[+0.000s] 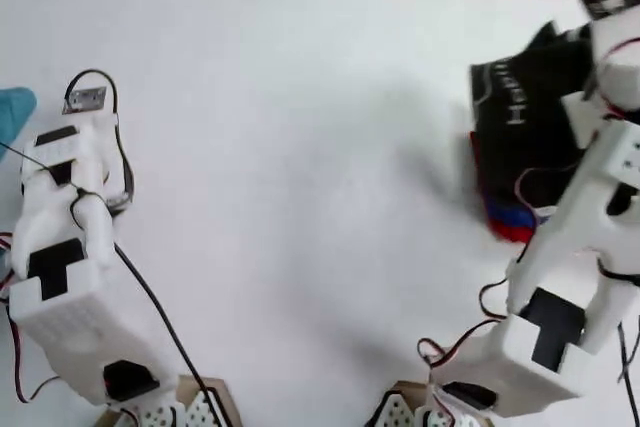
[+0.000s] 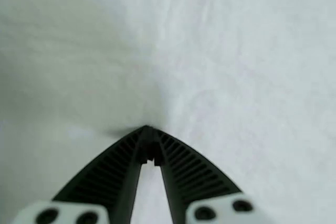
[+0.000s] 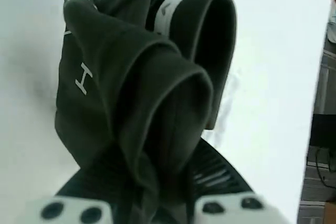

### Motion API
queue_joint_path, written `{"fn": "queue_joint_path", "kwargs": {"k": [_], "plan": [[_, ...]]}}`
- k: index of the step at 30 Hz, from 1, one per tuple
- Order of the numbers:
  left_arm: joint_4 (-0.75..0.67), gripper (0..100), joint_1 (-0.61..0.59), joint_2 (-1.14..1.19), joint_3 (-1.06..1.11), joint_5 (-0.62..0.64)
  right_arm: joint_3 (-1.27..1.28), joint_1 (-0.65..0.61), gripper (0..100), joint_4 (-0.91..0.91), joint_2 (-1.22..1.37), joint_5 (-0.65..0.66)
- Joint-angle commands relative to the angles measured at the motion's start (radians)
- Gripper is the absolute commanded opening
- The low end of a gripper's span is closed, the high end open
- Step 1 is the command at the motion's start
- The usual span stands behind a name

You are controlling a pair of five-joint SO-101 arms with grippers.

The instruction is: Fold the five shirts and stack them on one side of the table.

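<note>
The black shirt (image 3: 142, 93) sits on the right side of the white table (image 1: 300, 147), bunched into fat rounded folds. It's soft matte cloth with some white lettering.

The right gripper (image 3: 155, 187) is clamped on a handful of it. The cloth swallows most of the claw, but both ribbed black fingers poke out.

From above, the right arm covers a good chunk of the shirt. Thin edges of blue cloth (image 1: 500, 213) and red cloth (image 1: 513, 233) peek out underneath, and I can't tell how many shirts are in that pile.

Way over on the left, the left gripper (image 2: 148, 135) is pinched closed on nothing, its ribbed black tips meeting over bare tabletop. Something teal (image 1: 14, 112) is cut off at the left edge.
</note>
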Motion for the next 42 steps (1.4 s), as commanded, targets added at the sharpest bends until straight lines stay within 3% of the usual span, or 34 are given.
{"fn": "queue_joint_path", "kwargs": {"k": [1, 8, 13, 23, 30, 32, 39, 42], "plan": [[-0.037, 3, 0.046, -0.011, -0.005, 0.006, -0.104, 0.074, 2.2, -0.025, 0.065, 0.035], [-0.037, 3, 0.046, -0.011, -0.005, 0.006, -0.21, 0.151, 2.2, -0.074, 0.312, 0.055], [-0.037, 3, 0.046, -0.011, -0.005, 0.006, -0.261, 0.153, 2.2, -0.122, 0.467, 0.129], [-0.037, 3, 0.046, -0.011, -0.005, 0.006, -0.404, 0.159, 2.9, -0.255, 0.664, 0.127], [-0.037, 3, 0.046, -0.011, -0.005, 0.006, -0.497, 0.171, 27.1, -0.179, 0.639, 0.123], [-0.037, 3, 0.046, -0.011, -0.005, 0.006, -0.543, 0.173, 28.3, -0.13, 0.616, 0.121], [-0.037, 3, 0.046, -0.011, -0.007, 0.006, -0.684, 0.136, 24.5, -0.053, 0.545, -0.135], [-0.037, 3, 0.046, -0.011, -0.007, 0.006, -0.675, 0.081, 13.5, 0.016, 0.545, -0.186]]}}
